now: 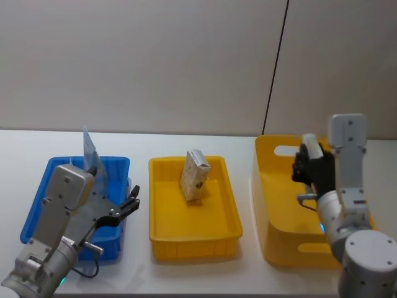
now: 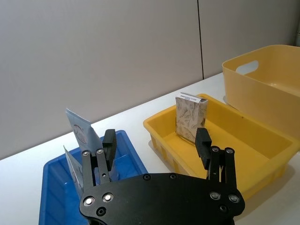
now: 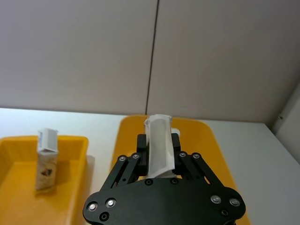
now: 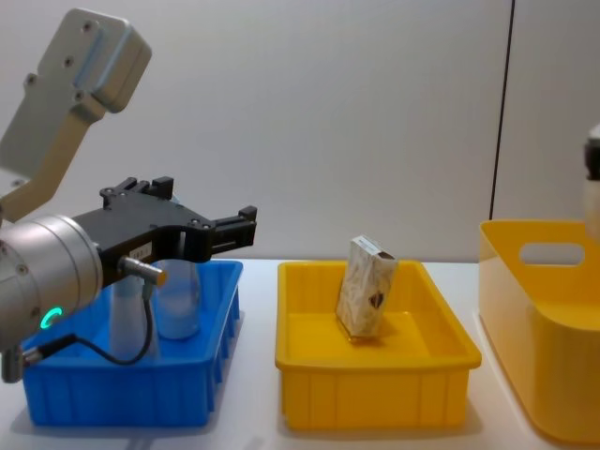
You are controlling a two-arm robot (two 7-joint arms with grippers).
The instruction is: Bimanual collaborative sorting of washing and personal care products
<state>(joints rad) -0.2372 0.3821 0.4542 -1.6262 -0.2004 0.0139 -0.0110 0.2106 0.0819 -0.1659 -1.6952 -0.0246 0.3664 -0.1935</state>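
A pale-blue tube (image 1: 90, 149) stands on end in the blue tray (image 1: 37, 208), and the left wrist view shows two tubes (image 2: 80, 131) there. My left gripper (image 1: 133, 198) hovers open and empty over the tray's right side, its fingers (image 2: 108, 140) pointing toward the middle tray. A beige marbled carton (image 1: 195, 176) stands tilted in the shallow yellow tray (image 1: 195, 239). My right gripper (image 1: 308, 162) hangs over the deep yellow basket (image 1: 276, 205), shut on a pale tube (image 3: 159, 145) that sticks up between its fingers.
The three containers sit in a row on a white table (image 1: 139, 261), blue at the left, the shallow yellow tray in the middle, the basket at the right. A plain wall stands close behind. Narrow strips of bare table separate the containers.
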